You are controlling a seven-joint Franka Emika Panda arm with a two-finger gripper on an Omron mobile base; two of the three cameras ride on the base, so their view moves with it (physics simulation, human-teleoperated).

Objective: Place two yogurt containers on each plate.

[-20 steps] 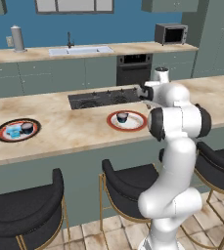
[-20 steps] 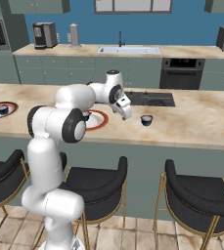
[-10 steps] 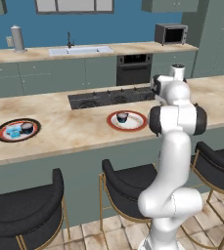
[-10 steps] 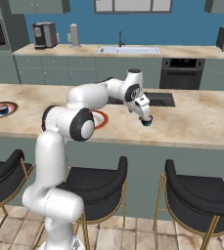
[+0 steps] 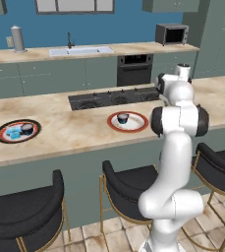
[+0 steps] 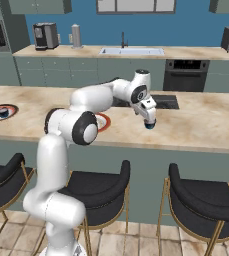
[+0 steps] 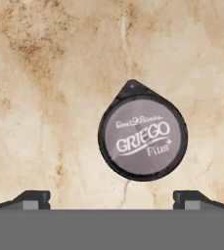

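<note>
The far-left plate point(image 5: 17, 131) carries two yogurt cups; the middle plate point(image 5: 128, 122) has one. The last dark cup point(image 7: 143, 136) sits on the worktop point(image 7: 45, 97) beneath the open, empty tool point(image 7: 112, 197).

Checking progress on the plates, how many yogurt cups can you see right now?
4. A light blue cup and a dark cup on the left plate, one dark cup on the middle plate, one dark cup on the counter below the open pincer.
</note>
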